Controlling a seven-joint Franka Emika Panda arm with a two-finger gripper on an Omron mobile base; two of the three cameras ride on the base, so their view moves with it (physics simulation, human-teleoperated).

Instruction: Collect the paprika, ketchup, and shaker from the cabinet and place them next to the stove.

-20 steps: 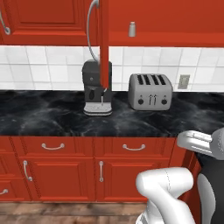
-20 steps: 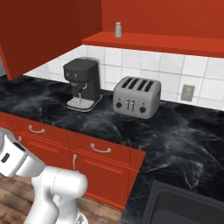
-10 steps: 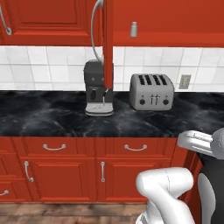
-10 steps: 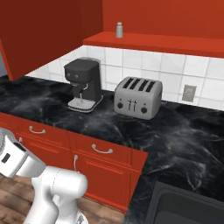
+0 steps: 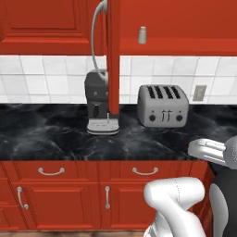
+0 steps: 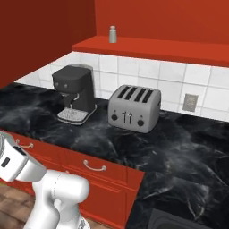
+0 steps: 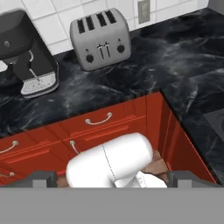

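Everything has slid rightward as the base drove left; nothing itself moved. The shaker point(image 5: 142, 34) stands alone on the shelf of the open cabinet point(image 5: 112, 55), above the toaster point(image 5: 163, 105) and coffee machine point(image 5: 99, 102) on the counter point(image 5: 46, 139). Jaws' state: cannot tell.

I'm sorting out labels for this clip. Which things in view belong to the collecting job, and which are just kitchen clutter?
Belongs to the job:
- shaker, standing on the open shelf
- cabinet, its door swung open

Just lying about:
- coffee machine
- toaster
- wall outlet
- counter
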